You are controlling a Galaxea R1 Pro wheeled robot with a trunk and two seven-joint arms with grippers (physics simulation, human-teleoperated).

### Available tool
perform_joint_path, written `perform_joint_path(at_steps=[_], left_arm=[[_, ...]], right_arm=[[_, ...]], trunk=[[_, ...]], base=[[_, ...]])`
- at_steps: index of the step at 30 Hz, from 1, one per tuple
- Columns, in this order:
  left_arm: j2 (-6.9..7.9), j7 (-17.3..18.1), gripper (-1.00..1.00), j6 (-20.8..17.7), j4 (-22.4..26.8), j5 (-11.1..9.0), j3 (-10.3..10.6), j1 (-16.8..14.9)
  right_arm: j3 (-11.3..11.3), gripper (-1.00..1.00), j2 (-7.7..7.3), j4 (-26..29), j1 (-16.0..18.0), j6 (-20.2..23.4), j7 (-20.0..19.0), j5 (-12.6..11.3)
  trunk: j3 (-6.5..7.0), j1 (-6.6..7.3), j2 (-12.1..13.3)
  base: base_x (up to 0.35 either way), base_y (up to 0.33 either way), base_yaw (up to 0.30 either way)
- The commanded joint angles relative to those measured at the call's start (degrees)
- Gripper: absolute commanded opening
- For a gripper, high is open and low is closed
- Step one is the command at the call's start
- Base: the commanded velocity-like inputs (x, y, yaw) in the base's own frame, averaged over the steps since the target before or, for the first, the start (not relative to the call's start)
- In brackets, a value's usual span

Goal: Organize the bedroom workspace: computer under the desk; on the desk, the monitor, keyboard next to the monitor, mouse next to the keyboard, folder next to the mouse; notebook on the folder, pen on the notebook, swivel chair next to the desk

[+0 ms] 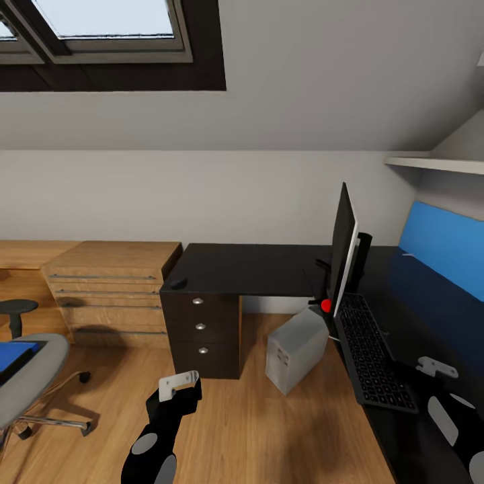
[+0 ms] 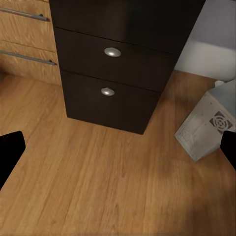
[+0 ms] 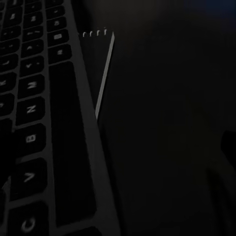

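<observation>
Left gripper (image 1: 179,384) nearest, jaws spread, empty, over floor. Folder (image 1: 15,355) flat on swivel chair (image 1: 30,376) at 9 o'clock. Keyboard (image 1: 372,353) on desk (image 1: 255,267), long axis 12-to-6. Right gripper (image 1: 435,367) state indeterminate.

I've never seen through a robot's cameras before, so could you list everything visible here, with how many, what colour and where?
desk: one, glossy black top, dark drawer unit with round knobs, against the wall
monitor: one, black front, standing edge-on on the desk
keyboard: one, dark grey, on the desk before the monitor
mouse: one, black, on the desk's left corner
computer: one, light grey, tilted on the floor by the drawer unit
notebook: one, dark, on the desk beside the keyboard
swivel chair: one, grey, far left
folder: one, blue, on the chair seat
oak drawers: one, light wood, left of the desk
skylight: one, upper left
left pincer: one, white-tipped, above the floor
right pincer: one, above the desk
</observation>
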State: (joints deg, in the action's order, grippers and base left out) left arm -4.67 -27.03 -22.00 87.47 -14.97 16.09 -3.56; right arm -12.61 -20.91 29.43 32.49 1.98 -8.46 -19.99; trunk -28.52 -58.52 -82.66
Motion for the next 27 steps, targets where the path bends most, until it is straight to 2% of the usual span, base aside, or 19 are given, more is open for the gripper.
perform_joint_path(at_steps=[1, 14, 27], left_arm=[[0.01, -0.48, 1.00, -0.15, 0.07, -0.53, 0.09, -0.04], [0.04, -0.48, 1.00, -0.15, 0.07, -0.50, 0.09, -0.04], [0.09, -0.48, 1.00, -0.15, 0.05, -0.50, 0.09, -0.04]], right_arm=[[-0.23, 1.00, 0.01, 0.02, 0.03, 0.19, -0.38, -0.49], [-0.30, 1.00, 0.03, 0.02, 0.03, 0.06, -0.47, -0.49], [-0.23, 1.00, 0.06, 0.17, 0.03, 0.01, -1.22, -0.51]], trunk=[[0.12, 0.23, 0.38], [2.46, 3.08, 5.60], [2.46, 3.08, 5.60]], base=[[0.000, 0.000, 0.000], [0.000, 0.000, 0.000], [0.000, 0.000, 0.000]])
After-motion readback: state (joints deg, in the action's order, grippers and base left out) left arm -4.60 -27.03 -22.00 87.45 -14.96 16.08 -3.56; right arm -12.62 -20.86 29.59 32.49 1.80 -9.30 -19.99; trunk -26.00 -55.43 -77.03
